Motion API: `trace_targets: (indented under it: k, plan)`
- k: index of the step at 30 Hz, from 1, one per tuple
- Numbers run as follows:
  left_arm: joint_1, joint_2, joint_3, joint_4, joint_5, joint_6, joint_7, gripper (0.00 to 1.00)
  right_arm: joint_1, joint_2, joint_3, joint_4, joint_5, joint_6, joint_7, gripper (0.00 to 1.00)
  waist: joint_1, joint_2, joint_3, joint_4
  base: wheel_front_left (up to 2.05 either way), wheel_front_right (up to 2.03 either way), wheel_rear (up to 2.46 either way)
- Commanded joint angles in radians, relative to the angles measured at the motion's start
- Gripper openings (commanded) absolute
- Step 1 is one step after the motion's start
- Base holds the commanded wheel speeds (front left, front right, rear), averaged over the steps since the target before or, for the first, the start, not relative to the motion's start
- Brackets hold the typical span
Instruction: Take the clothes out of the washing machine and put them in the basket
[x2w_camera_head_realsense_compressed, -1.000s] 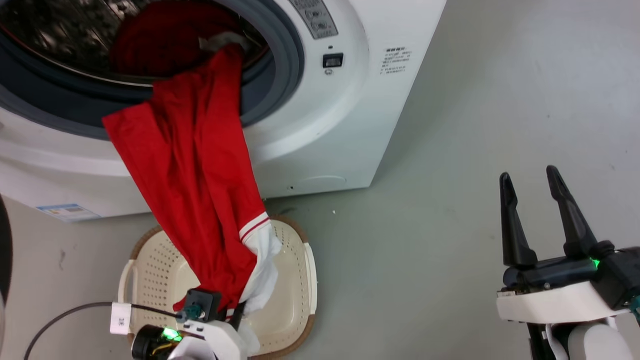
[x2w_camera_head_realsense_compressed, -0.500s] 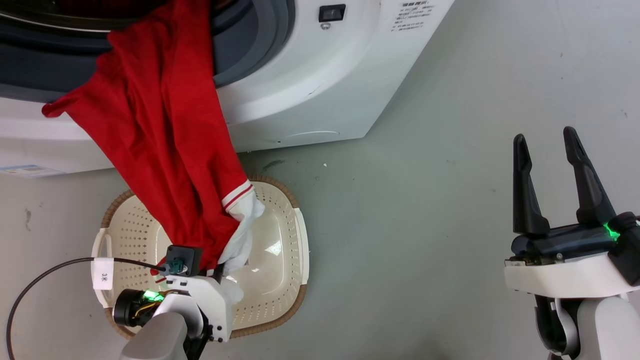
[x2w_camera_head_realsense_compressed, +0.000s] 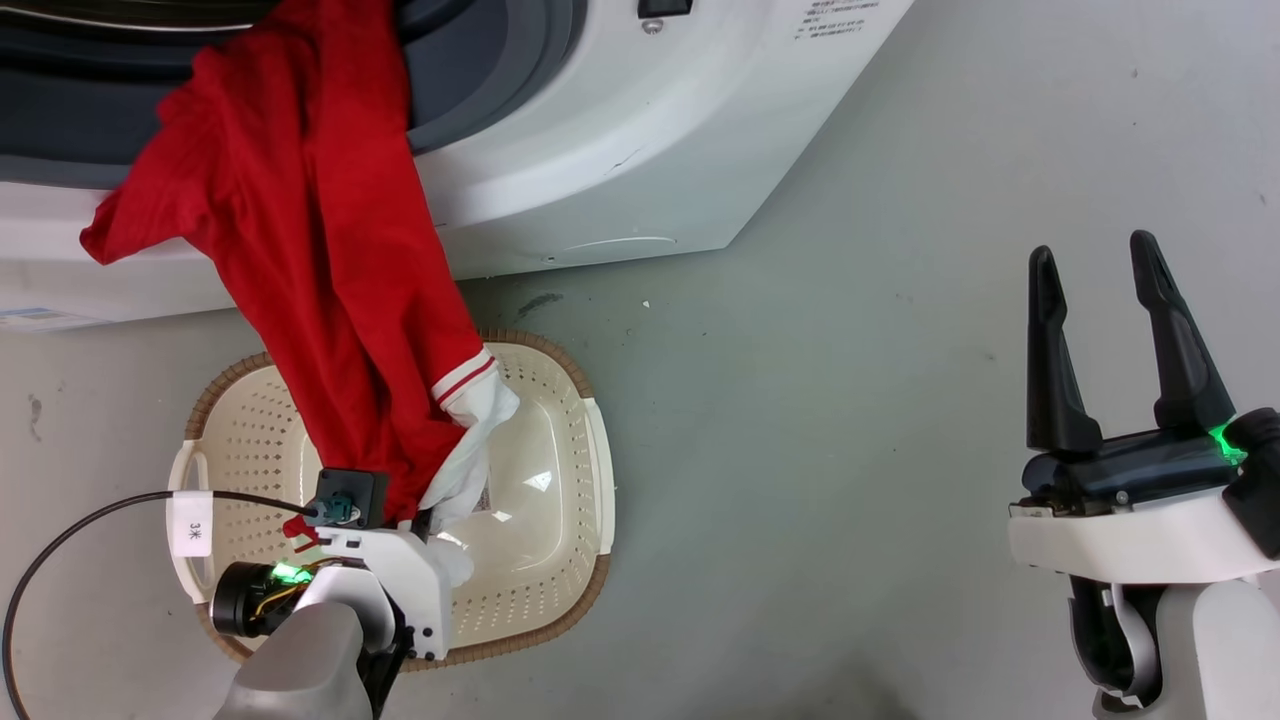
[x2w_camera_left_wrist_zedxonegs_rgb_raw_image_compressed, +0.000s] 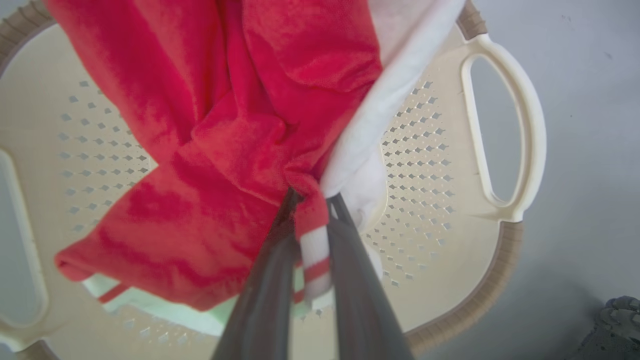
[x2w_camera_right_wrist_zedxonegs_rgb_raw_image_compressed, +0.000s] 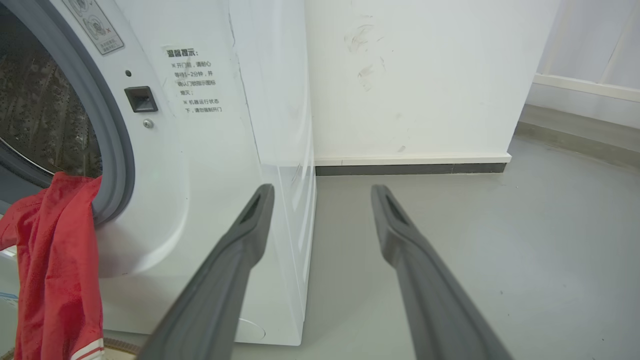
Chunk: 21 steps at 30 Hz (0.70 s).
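Note:
A long red garment (x2w_camera_head_realsense_compressed: 320, 270) hangs out of the washing machine (x2w_camera_head_realsense_compressed: 600, 130) mouth and stretches down into the cream basket (x2w_camera_head_realsense_compressed: 560, 540) on the floor. Its white cuff with red stripes (x2w_camera_head_realsense_compressed: 470, 390) lies over the basket's middle. My left gripper (x2w_camera_left_wrist_zedxonegs_rgb_raw_image_compressed: 311, 200) is shut on the garment's striped hem, low inside the basket (x2w_camera_left_wrist_zedxonegs_rgb_raw_image_compressed: 425, 165); the red fabric (x2w_camera_left_wrist_zedxonegs_rgb_raw_image_compressed: 240, 125) bunches above its fingers. My right gripper (x2w_camera_head_realsense_compressed: 1095, 260) is open and holds nothing, hovering over bare floor far to the right. In the right wrist view the red garment (x2w_camera_right_wrist_zedxonegs_rgb_raw_image_compressed: 55, 260) drapes over the grey door seal (x2w_camera_right_wrist_zedxonegs_rgb_raw_image_compressed: 107, 150).
A black cable with a white tag (x2w_camera_head_realsense_compressed: 190, 525) runs across the basket's left handle. Grey floor (x2w_camera_head_realsense_compressed: 850, 450) spreads between the basket and my right arm. A white wall with a dark skirting (x2w_camera_right_wrist_zedxonegs_rgb_raw_image_compressed: 410, 169) stands beside the machine.
The head camera tilted down, so the machine slid up the picture. The left gripper stayed shut on the garment and pulled it further out; the fabric's top now bunches at the door seal.

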Motion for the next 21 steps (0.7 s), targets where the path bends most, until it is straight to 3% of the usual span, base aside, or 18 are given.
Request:
trace_targets:
  k: [1,13,21]
  plan:
    - [-0.017,0.005,-0.001,0.007,-0.002,0.012,-0.002,1.00,-0.018,0.001,-0.001,-0.005,0.002,-0.001,-0.002,1.00,-0.0001,-0.0001,0.001,0.001,0.00,0.00,0.00]
    - [0.008,-0.002,0.009,0.001,-0.010,0.026,-0.006,1.00,-0.001,0.001,0.004,0.016,0.004,-0.001,-0.002,1.00,-0.0001,-0.0001,-0.054,0.022,0.00,0.00,0.00]
    - [0.081,0.031,0.079,-0.199,0.041,0.092,-0.006,1.00,0.035,0.001,0.007,0.031,0.007,-0.001,-0.002,1.00,-0.0001,-0.0001,-0.138,0.040,0.00,0.00,0.00]
